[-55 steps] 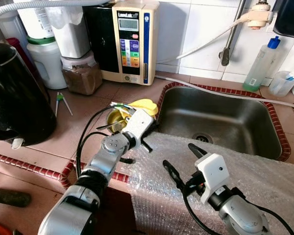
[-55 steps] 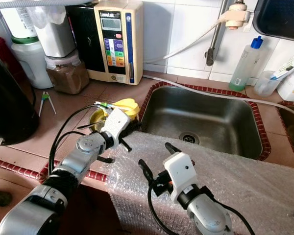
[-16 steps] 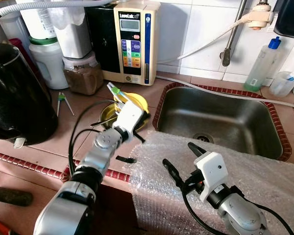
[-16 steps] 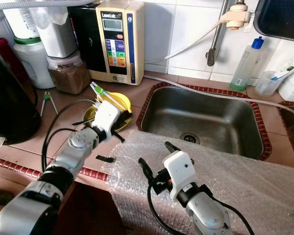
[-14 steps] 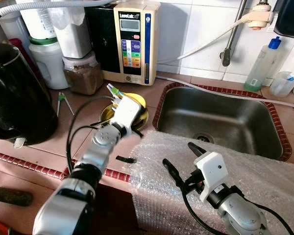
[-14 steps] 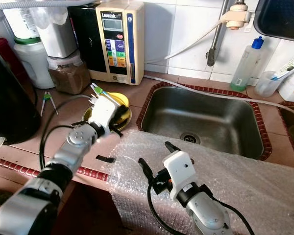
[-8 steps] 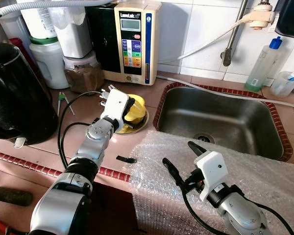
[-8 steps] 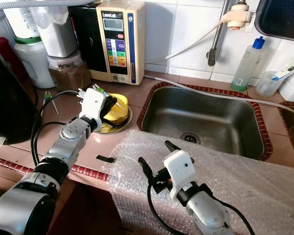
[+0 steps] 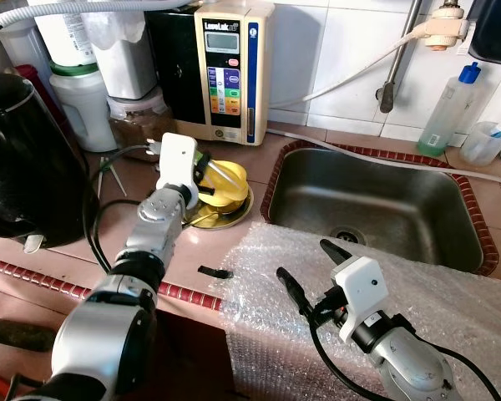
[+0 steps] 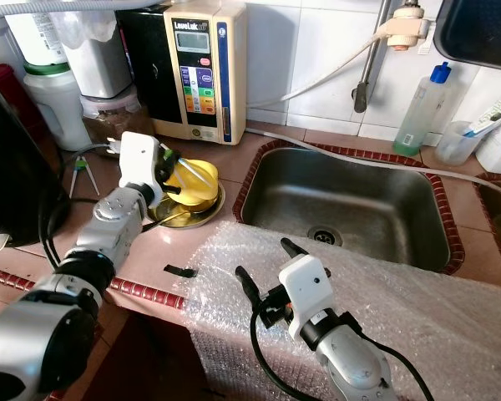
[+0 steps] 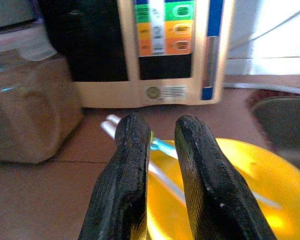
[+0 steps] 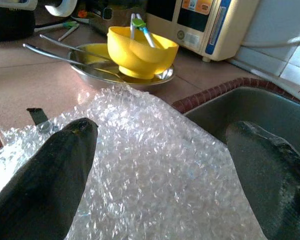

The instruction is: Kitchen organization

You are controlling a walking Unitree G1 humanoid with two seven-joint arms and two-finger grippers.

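A yellow bowl [image 9: 225, 180] sits in a shallow metal plate [image 9: 227, 217] on the counter left of the sink. Two white sticks with green-blue tips [image 12: 140, 22] lean inside the bowl. My left gripper [image 9: 203, 171] is at the bowl's left side, and its fingers [image 11: 132, 170] stand close together with yellow rim showing in the narrow gap. My right gripper [image 9: 302, 261] hovers open and holds nothing, low over a bubble wrap sheet [image 9: 426, 284] at the counter's front edge. A spoon [image 12: 65, 47] rests in the plate.
The steel sink [image 9: 376, 200] lies right of the bowl. A water machine [image 9: 225, 71], jars and a black kettle [image 9: 25, 159] crowd the back and left. A small black piece [image 9: 213, 271] lies near the counter edge. A clear bottle [image 9: 447, 109] stands behind the sink.
My left gripper has swung left and back from the sink's edge, and the yellow bowl with its sticks has come along into the metal plate. The right arm has stayed put.
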